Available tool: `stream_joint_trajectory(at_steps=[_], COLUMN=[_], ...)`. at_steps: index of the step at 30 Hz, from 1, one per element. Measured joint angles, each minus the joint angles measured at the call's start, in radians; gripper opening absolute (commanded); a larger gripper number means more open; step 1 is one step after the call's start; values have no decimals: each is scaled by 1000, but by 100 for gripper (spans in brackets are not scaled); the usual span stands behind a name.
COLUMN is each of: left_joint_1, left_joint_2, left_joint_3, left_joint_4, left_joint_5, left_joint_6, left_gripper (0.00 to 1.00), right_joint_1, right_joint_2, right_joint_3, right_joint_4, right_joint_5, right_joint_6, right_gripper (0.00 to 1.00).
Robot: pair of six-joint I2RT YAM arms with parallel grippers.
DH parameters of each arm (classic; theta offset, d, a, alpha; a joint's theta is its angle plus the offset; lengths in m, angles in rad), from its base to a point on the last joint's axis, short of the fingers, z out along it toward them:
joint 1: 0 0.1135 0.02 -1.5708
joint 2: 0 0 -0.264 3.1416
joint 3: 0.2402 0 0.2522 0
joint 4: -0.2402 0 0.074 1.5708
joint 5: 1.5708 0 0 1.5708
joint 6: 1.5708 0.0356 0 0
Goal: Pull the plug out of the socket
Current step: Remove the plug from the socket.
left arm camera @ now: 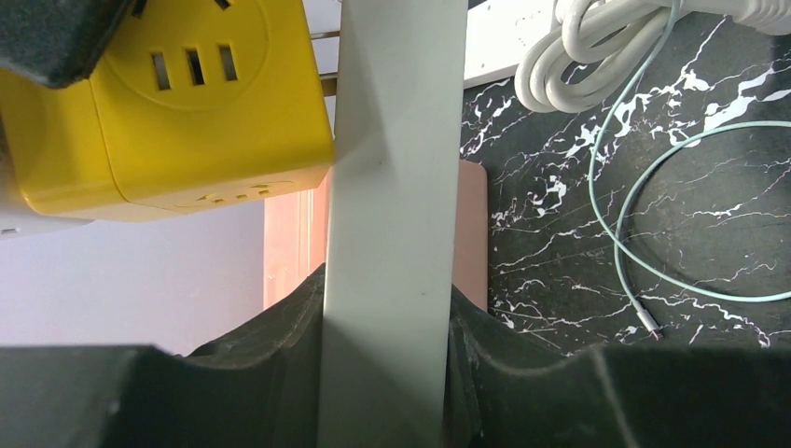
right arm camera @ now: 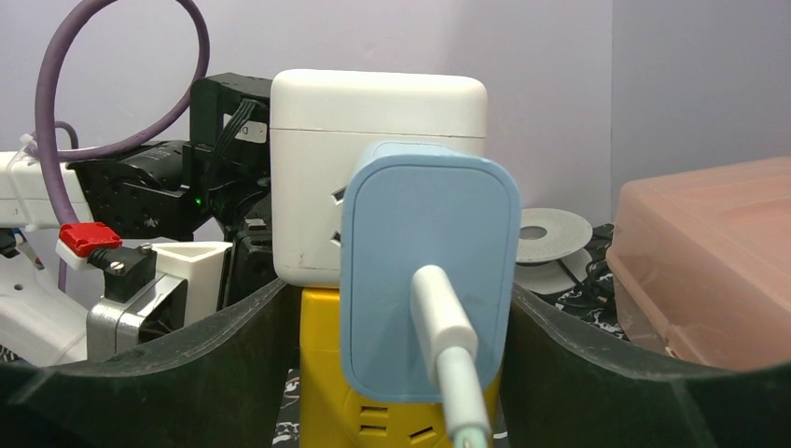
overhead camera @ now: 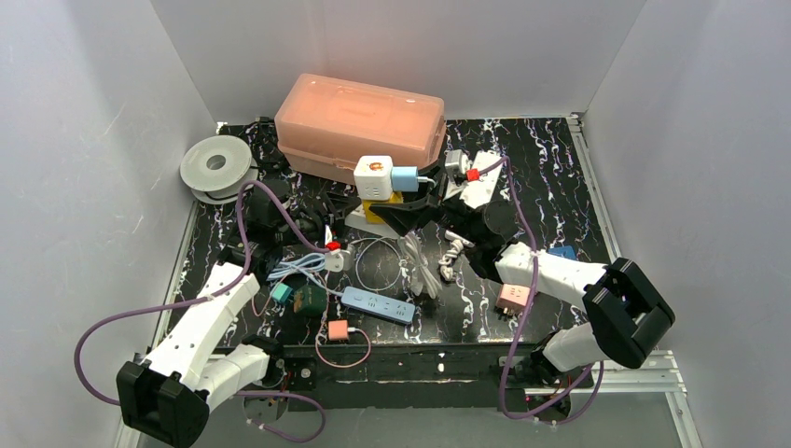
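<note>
- Right wrist view: blue plug (right arm camera: 429,280) sits centre frame, seated in the side face of the white cube socket (right arm camera: 373,140). Its white cable (right arm camera: 451,364) drops out of the bottom edge.
- Right gripper (right arm camera: 396,299) is spread wide, one finger on each side of the plug body. A gap shows on the left side. The right side looks close to touching, but I can't tell. It has hold of nothing yet.
- Top view: the plug is centre frame, just below the pink box (overhead camera: 359,121), and sticks out of the socket's right side.
- The socket sits on top of a yellow cube (left arm camera: 177,103). In the left wrist view, upper left, the cube's prongs go into a white strip (left arm camera: 392,187).
- Left gripper (left arm camera: 387,289) is clamped on that strip at bottom centre of its frame.
- Handling, my read: the plug is a light, rigid plastic shell, smooth with rounded corners, so probably slippery.
- Take it by the two flat side faces, well onto the body. Leave the cable alone, since it's soft and would only flex and strain at the joint.
- Prong friction should be the only real resistance, so pull straight along the prongs with no twist.
- Risk: the brace is on the strip, two joints away from the socket. A pull could tip the stack or pop a cube joint before the plug lets go.
</note>
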Motion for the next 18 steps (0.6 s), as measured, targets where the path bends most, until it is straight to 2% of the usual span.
stream_joint_trajectory(at_steps=[5, 6, 10, 11, 13, 16, 18], left_joint_1=[-1, -1, 0, 0, 0, -4, -13], left_joint_2=[0, -1, -2, -2, -2, 0, 5], left_joint_3=[0, 0, 0, 1, 5, 13, 15], left_joint_4=[-4, -5, -7, -7, -13, -27, -31], left_joint_5=[3, 3, 2, 2, 1, 2, 9], left_joint_6=[0, 0, 0, -2, -6, -12, -19], left_gripper=[0, 0, 0, 0, 0, 0, 0], right_joint_1=[0, 0, -1, -2, -3, -4, -4], right_joint_2=[-6, -6, -5, -5, -6, -23, -61], right_joint_3=[0, 0, 13, 15, 14, -11, -48], right_joint_4=[-15, -17, -37, -40, -42, -42, -57], right_joint_5=[-6, -8, -22, -25, -29, -26, -17], right_joint_6=[0, 1, 3, 3, 5, 8, 3], right_gripper=[7, 1, 1, 4, 34, 63, 71])
